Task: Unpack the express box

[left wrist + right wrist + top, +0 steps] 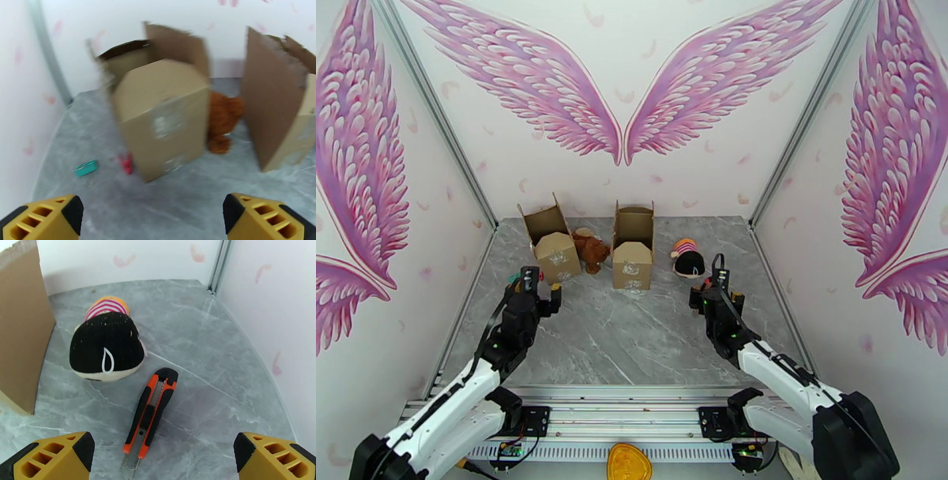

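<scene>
showing grey marble tabletop (632, 347), pink wing murals (529, 79), left gripper (542, 294) and right gripper (716, 298) released

left box (162, 118): matt brown cardboard
doll (104, 344): soft plush cloth
utility knife (152, 413): orange-black plastic, metal blade
tabletop (221, 370): smooth grey marble-look

The grey marble-patterned table (632, 347) carries two open cardboard boxes standing near its far edge, the left box (555, 254) and the right box (633, 260). Between them lies a brown plush toy (590, 249). To the right of the right box lies a doll (104, 346) with black hair, and just beside it an orange and black utility knife (152, 411). Close to the left box lie a small teal object (86, 167) and a small red object (126, 163).
</scene>
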### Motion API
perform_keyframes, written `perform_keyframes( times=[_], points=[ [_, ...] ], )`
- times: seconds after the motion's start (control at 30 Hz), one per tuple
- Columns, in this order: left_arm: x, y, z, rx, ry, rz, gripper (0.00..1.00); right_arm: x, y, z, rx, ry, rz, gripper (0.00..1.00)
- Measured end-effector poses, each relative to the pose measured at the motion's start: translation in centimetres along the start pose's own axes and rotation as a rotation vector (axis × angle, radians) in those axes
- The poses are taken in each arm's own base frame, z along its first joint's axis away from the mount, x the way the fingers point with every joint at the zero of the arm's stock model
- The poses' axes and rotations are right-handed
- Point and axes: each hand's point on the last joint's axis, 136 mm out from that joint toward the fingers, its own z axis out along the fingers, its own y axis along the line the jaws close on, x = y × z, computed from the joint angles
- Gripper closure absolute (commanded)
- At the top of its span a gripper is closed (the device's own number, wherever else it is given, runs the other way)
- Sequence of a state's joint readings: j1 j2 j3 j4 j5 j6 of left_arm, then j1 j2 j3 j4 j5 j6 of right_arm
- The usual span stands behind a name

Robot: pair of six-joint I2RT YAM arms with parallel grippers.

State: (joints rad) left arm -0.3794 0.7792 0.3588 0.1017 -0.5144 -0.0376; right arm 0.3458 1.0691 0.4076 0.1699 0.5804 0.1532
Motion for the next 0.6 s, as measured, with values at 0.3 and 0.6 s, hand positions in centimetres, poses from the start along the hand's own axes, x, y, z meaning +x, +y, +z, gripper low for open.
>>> perform_keyframes(
  times=[0.3,0.6],
  points=[
    [4.0,5.9,5.1,-0.17,0.009,-0.064,0.01,2.4,2.1,3.1,-0.109,-0.046,-0.069,0.01],
    [8.7,3.4,9.9,-0.062,0.07,-0.029,0.01,0.6,5.4,4.3,-0.265,-0.162,-0.172,0.01]
  ],
)
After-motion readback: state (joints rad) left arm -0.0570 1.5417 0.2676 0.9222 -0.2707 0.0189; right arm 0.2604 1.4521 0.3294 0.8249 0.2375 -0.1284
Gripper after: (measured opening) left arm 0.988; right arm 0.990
